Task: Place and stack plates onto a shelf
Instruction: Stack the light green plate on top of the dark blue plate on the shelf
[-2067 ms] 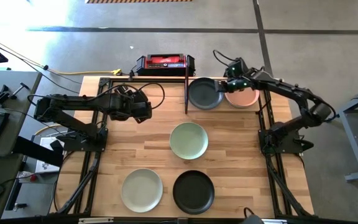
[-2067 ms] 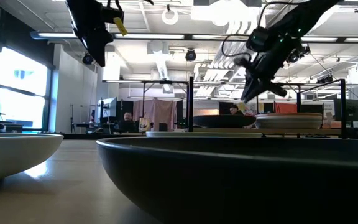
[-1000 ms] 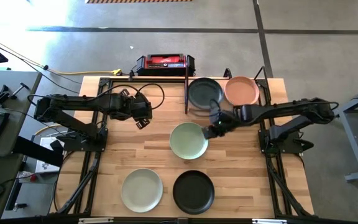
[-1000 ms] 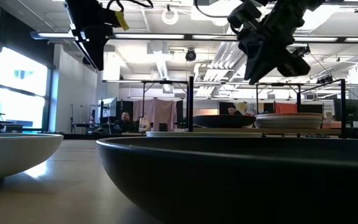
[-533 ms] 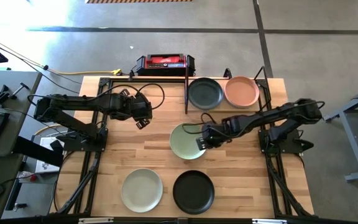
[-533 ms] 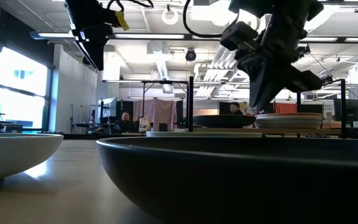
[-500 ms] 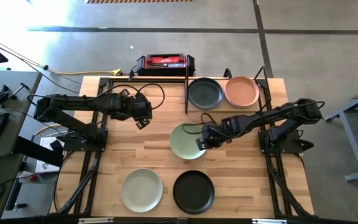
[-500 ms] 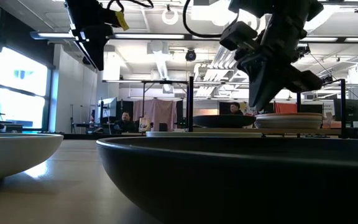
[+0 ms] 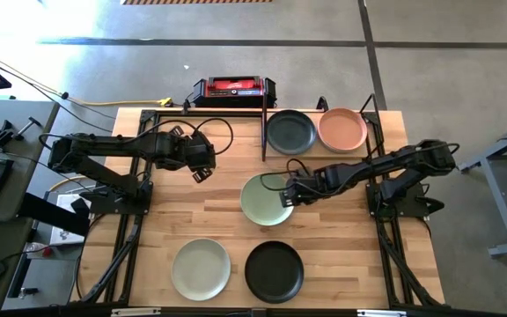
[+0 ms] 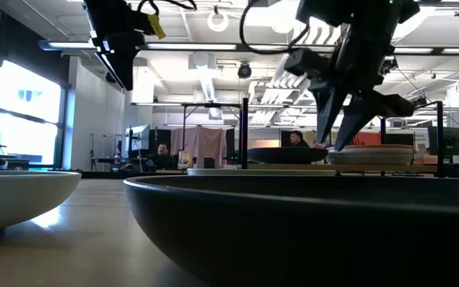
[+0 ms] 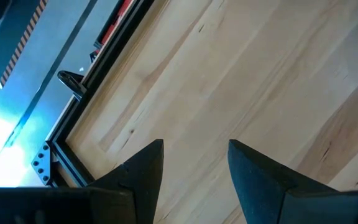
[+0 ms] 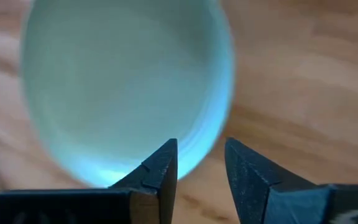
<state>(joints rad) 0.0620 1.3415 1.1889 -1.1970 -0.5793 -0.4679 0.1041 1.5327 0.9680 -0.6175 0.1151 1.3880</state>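
Observation:
A sage green plate (image 9: 265, 200) rests on the table's middle. My right gripper (image 9: 288, 195) hovers open at its right rim. In the right wrist view the rim (image 12: 211, 146) lies between the two spread fingers, which do not visibly touch it. A black plate (image 9: 290, 132) and a peach-pink plate (image 9: 341, 129) sit on the shelf (image 9: 375, 123) at the far right, beside its upright black bar (image 9: 263, 132). My left gripper (image 9: 202, 164) waits open above bare wood at the left (image 11: 194, 155).
A pale plate (image 9: 201, 269) and a second black plate (image 9: 274, 271) lie near the front edge; the black one fills the low view's foreground (image 10: 309, 231). A red-and-black box (image 9: 233, 90) sits beyond the far edge. Bare wood lies between the left arm and the green plate.
My right gripper has come away from the shelf toward the table's near side and down to the green plate's right rim, rolling a little. In the last half second its fingers have spread open. The plates have not moved.

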